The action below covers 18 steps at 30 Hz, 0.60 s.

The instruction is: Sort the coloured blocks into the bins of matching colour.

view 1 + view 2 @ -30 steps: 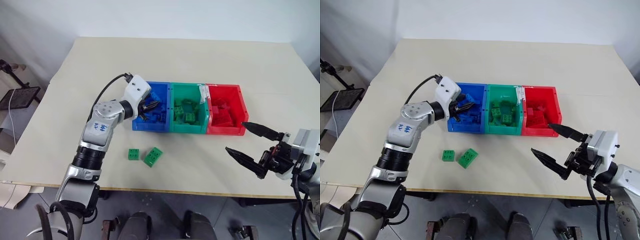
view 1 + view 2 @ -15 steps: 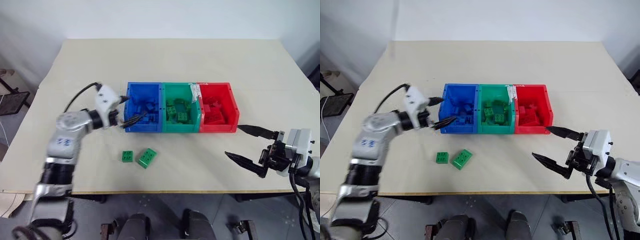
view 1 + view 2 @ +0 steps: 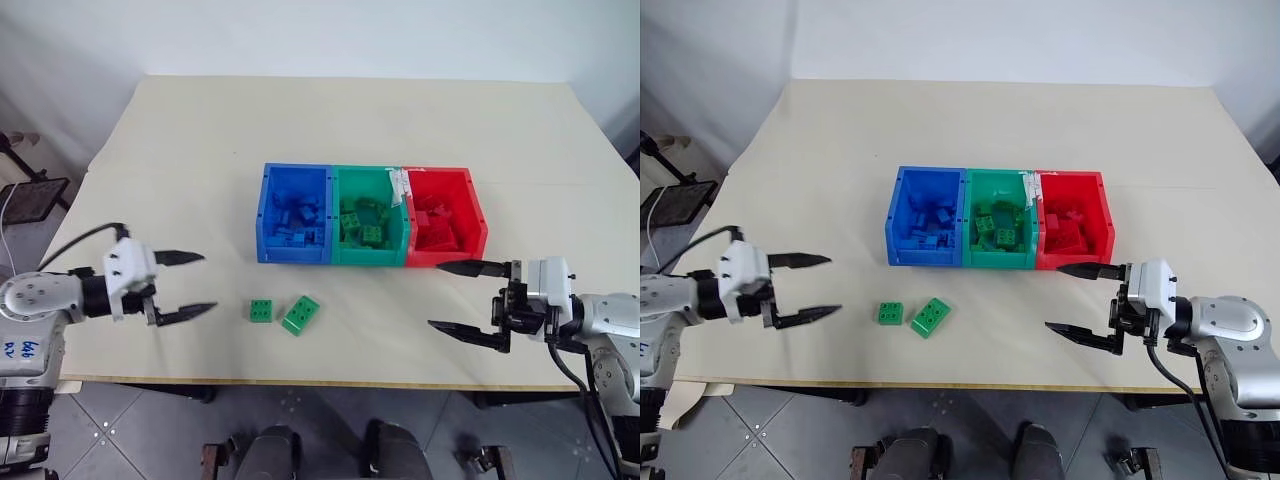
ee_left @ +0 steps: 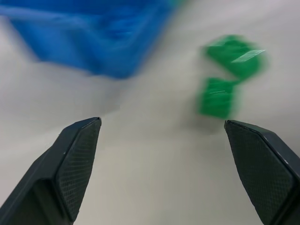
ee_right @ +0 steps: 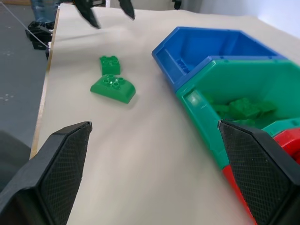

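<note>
Matte cream counter [image 3: 350, 120]. Three glossy rectangular plastic bins joined in a row mid-counter: blue bin [image 3: 266, 213], green bin [image 3: 338, 215], red bin [image 3: 480, 215], each holding studded bricks of its colour. Two green studded bricks lie on the counter in front of the blue bin: square brick [image 3: 263, 310], longer brick [image 3: 301, 314]. Left claw [image 3: 190, 283] spread, empty, textured black fingers [image 4: 77, 161]. Right claw [image 3: 450, 297] spread, empty.
</note>
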Each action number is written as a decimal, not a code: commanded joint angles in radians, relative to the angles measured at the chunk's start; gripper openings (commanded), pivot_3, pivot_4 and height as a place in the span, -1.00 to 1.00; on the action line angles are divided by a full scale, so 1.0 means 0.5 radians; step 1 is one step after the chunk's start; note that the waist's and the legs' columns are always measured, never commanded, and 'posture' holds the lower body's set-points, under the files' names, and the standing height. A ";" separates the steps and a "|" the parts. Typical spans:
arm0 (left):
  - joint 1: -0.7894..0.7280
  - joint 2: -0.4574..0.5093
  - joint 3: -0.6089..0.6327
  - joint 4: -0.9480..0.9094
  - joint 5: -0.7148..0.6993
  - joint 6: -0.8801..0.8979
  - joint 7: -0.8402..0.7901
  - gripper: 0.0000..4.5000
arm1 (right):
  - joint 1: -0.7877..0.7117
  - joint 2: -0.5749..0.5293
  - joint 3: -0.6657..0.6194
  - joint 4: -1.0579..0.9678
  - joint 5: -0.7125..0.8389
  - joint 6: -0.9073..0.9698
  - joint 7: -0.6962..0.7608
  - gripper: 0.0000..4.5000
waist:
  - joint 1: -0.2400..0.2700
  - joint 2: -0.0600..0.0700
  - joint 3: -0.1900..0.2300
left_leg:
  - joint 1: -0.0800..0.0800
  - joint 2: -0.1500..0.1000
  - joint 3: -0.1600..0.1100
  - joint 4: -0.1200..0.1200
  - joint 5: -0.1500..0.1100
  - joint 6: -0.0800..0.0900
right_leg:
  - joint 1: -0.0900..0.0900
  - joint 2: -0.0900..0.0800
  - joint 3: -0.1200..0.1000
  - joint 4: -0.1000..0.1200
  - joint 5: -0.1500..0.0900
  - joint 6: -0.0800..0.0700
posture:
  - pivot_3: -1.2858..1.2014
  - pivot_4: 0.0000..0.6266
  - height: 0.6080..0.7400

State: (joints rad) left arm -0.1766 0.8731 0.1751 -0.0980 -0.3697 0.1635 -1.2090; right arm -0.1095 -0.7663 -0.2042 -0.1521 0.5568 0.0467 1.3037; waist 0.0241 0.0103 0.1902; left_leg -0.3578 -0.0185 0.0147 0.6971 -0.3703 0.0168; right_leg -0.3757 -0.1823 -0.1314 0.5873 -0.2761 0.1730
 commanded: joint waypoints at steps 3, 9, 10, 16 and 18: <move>-0.014 -0.062 -0.257 -0.693 -0.067 0.663 0.399 0.99 | 0.064 -0.033 -0.059 -0.059 0.014 0.005 -0.027 1.00 | 0.001 0.000 0.000 | 0.000 0.000 0.000 0.001 0.000 0.000 | 0.000 0.000 0.001 0.001 0.000 0.000 | 0.03 -0.52 1.00; -0.341 -0.171 -0.583 -0.995 -0.025 1.572 0.893 0.99 | 0.118 -0.026 -0.042 -0.137 0.029 0.036 -0.075 1.00 | 0.009 0.000 0.000 | 0.002 0.001 -0.004 0.001 0.000 0.000 | 0.000 0.001 0.005 0.002 0.000 0.000 | 0.03 -0.52 1.00; -0.423 -0.195 -0.661 -1.006 0.000 1.686 0.955 0.99 | 0.123 -0.027 -0.038 -0.148 0.029 0.038 -0.076 1.00 | 0.014 0.000 0.000 | 0.002 0.000 -0.004 0.002 0.000 0.000 | 0.001 0.001 0.004 0.003 0.000 0.000 | 0.03 -0.52 1.00; -0.678 -0.363 -1.029 -0.885 0.105 1.969 1.141 0.99 | 0.133 -0.029 -0.009 -0.202 0.004 0.030 -0.081 1.00 | 0.006 0.000 0.000 | 0.001 -0.001 -0.004 0.002 0.000 0.000 | 0.001 0.001 0.005 0.001 0.000 0.000 | 0.03 -0.52 1.00; -0.726 -0.321 -1.130 -0.860 0.144 2.017 1.145 0.99 | 0.155 -0.028 -0.015 -0.243 0.009 0.040 -0.100 1.00 | 0.002 0.000 0.000 | 0.001 0.000 -0.004 0.001 0.000 0.000 | 0.000 0.002 0.005 0.000 0.000 0.000 | 0.03 -0.52 1.00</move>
State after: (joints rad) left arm -0.5177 0.6895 -0.3660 -0.5264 -0.3199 1.1502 -0.6425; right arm -0.0384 -0.7723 -0.2014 -0.2340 0.5553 0.0683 1.2593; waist 0.0249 0.0102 0.1901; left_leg -0.3573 -0.0180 0.0128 0.6974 -0.3704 0.0166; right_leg -0.3756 -0.1809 -0.1287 0.5870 -0.2762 0.1729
